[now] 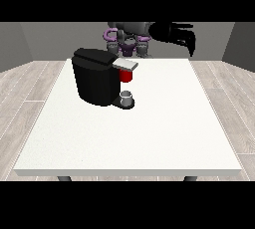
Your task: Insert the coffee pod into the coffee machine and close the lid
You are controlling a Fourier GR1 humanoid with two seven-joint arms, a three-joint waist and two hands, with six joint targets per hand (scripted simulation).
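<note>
Table (149,138): we see a large white top filling the middle of the view, with wood-look floor on both sides and grey walls behind.
Coffee machine (94,76): a black block standing on the table's left half, toward the far edge; we see a grey lid panel (124,64) jutting out to its right at the top.
Robot (127,39): small at the far edge of the table, grey body with purple parts, facing us.
Hand at the view's right (179,34): black, raised above the table's far edge, well apart from the machine; we see its fingers hang downward in a curl, with nothing between them that we can make out.
Other hand: we cannot find it in this view.
Red thing at the machine (126,75): just under the lid panel, on the machine's right face.
Grey thing (127,96): a small cup-like shape resting on the machine's base below the red thing; we cannot tell whether it is the coffee pod.
</note>
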